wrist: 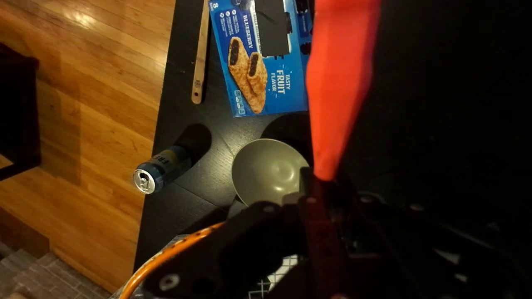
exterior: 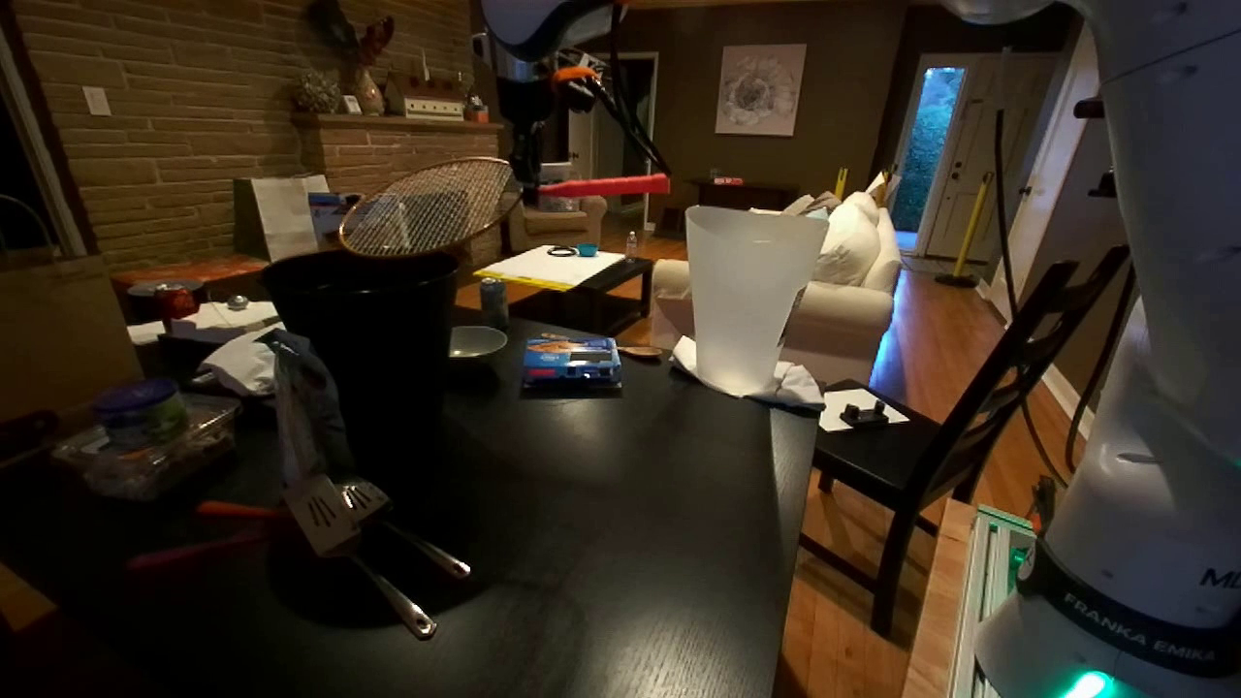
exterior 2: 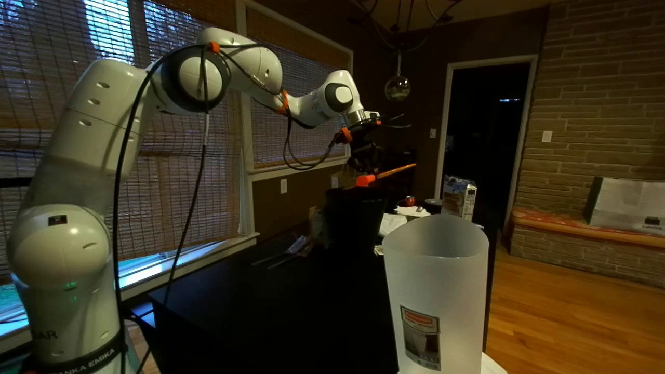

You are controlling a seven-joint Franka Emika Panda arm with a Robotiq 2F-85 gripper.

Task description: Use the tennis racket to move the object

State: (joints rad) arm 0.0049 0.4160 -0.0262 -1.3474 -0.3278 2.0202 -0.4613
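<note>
The tennis racket has a red handle (exterior: 606, 184) and a netted hoop (exterior: 436, 206) with a thin orange-gold rim. My gripper (exterior: 526, 179) is shut on the racket between handle and hoop and holds it in the air. The hoop is tilted over the mouth of the black bin; I cannot tell if it touches the bin's rim. In an exterior view the red handle end (exterior 2: 366, 180) faces the camera. In the wrist view the handle (wrist: 341, 83) points up past my fingertips (wrist: 322, 182), and part of the orange rim (wrist: 178, 249) shows. The packet is in view on the table.
A black bin (exterior: 393, 368) stands below the hoop. A frosted bin (exterior: 742, 301), blue box (exterior: 572, 364), bowl (wrist: 266, 170) and can (wrist: 162, 170) are on the dark table. Slotted spatulas (exterior: 325, 519) and a bluish-grey bag (exterior: 305, 407) are beside the black bin.
</note>
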